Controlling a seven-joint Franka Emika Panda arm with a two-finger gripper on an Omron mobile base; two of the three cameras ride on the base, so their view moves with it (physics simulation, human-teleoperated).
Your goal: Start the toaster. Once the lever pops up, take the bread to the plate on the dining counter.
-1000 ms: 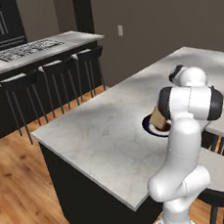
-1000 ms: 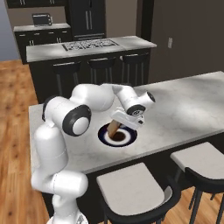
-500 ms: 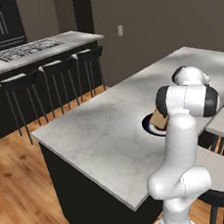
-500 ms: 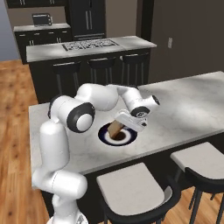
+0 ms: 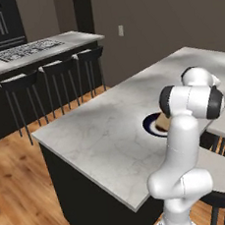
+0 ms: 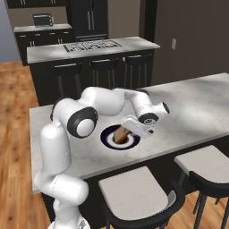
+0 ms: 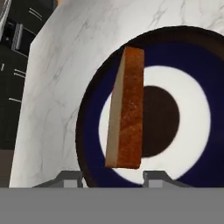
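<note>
Bread (image 7: 127, 109) sits between the gripper (image 7: 113, 176) fingertips in the hand view, edge-on, standing on its edge over the plate (image 7: 94, 118). Both fingertips (image 7: 70, 177) show at the bottom, spread to either side of the slice's near end with a visible gap on each side, so jaws are parted, not clamped on it. Can't tell from this view whether the slice's lower edge touches the plate or hangs just above.

In the right base view the gripper (image 6: 139, 129) hangs low over the plate (image 6: 108, 141) and the bread (image 6: 120, 133) leans upright-tilted beneath it, on the plate's middle. In the left base view the plate (image 5: 150, 125) and a sliver of bread (image 5: 161, 123) peek out from behind the arm's elbow; hand itself is hidden there.

Bread look: thin slab, orange-brown speckled crust edge, paler tan face toward the left of the hand view. Square outline, slightly tapered by perspective.

Plate: round, wide navy rim, white ring, dark brown centre spot. It lies flat on the counter (image 6: 197, 103), a white grey-veined marble top on a dark base, near the robot-side edge.

Toaster (image 6: 43, 19) is far back on the rear counter, top left of the right base view, well apart from everything else.
</note>
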